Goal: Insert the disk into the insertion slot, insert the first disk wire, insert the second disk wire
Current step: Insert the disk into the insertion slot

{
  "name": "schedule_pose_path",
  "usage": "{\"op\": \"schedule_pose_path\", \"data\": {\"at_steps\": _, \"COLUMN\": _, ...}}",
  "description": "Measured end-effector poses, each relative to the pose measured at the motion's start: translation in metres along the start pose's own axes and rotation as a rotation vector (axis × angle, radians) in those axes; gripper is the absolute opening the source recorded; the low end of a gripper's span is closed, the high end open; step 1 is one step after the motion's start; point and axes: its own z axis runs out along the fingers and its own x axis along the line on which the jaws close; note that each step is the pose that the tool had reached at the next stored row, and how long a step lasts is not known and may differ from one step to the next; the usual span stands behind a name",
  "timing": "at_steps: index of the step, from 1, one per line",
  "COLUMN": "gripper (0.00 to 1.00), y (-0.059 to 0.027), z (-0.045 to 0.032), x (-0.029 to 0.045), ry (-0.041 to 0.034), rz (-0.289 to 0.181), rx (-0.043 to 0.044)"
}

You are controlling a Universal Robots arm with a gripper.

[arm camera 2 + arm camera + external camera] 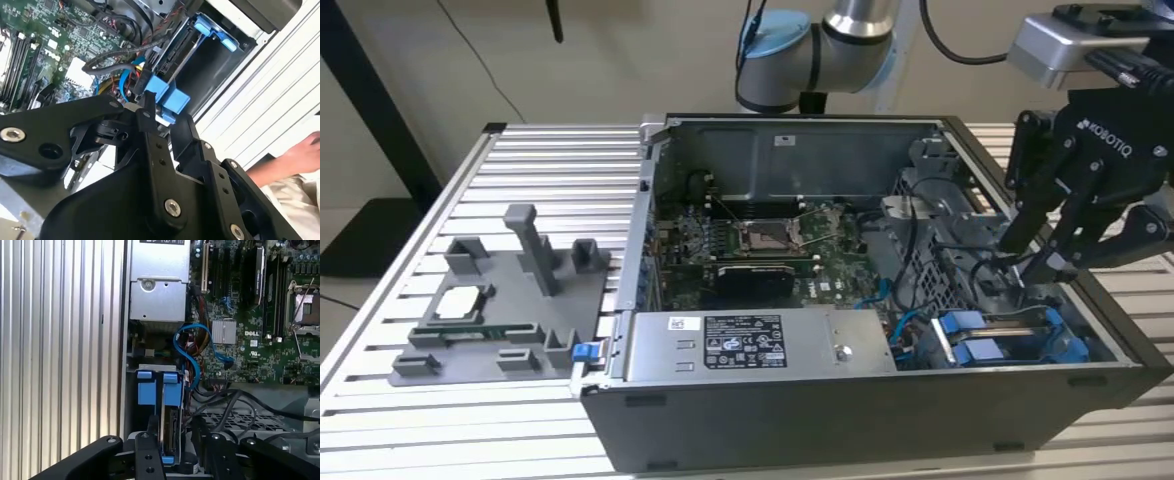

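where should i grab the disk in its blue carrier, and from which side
Grip the disk across its thin edge, near the blue carrier frame, coming in from the open side of the case. It stands on edge in the drive cage, so its broad faces look boxed in; only that edge seems free.

In the first wrist view, the pincer covers the near end of the disk. Shadow inside the insertion slot swallows the disk's sides. The CPU socket is cut off by the picture's edge. In the second wrist view, the pincer's black body blocks part of the motherboard, and a person's hand runs off the edge. In the exterior view, the arm is cropped at the top edge.
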Motion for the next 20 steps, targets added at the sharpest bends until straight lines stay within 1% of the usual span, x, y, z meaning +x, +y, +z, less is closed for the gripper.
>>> {"op": "schedule_pose_path", "data": {"at_steps": 3, "gripper": 1.0, "y": -0.0001, "z": 0.0023, "x": -0.0016, "ry": -0.0043, "rz": 0.0, "rx": 0.0076}}
{"op": "schedule_pose_path", "data": {"at_steps": 6, "gripper": 1.0, "y": -0.0002, "z": 0.005, "x": -0.0052, "ry": -0.0061, "rz": -0.002, "rx": 0.0159}}
{"op": "schedule_pose_path", "data": {"at_steps": 11, "gripper": 1.0, "y": 0.0002, "z": 0.0089, "x": -0.0126, "ry": -0.0092, "rz": -0.017, "rx": 0.0348}}
{"op": "schedule_pose_path", "data": {"at_steps": 13, "gripper": 1.0, "y": 0.0005, "z": 0.0107, "x": -0.015, "ry": -0.0099, "rz": -0.024, "rx": 0.0439}}
{"op": "schedule_pose_path", "data": {"at_steps": 15, "gripper": 1.0, "y": 0.001, "z": 0.0128, "x": -0.0166, "ry": -0.0114, "rz": -0.028, "rx": 0.051}}
{"op": "schedule_pose_path", "data": {"at_steps": 17, "gripper": 1.0, "y": 0.0026, "z": 0.015, "x": -0.0172, "ry": -0.0164, "rz": -0.031, "rx": 0.0556}}
{"op": "schedule_pose_path", "data": {"at_steps": 19, "gripper": 1.0, "y": 0.0051, "z": 0.0168, "x": -0.0175, "ry": -0.0248, "rz": -0.032, "rx": 0.0598}}
{"op": "schedule_pose_path", "data": {"at_steps": 20, "gripper": 1.0, "y": 0.0053, "z": 0.0169, "x": -0.0175, "ry": -0.0267, "rz": -0.032, "rx": 0.0615}}
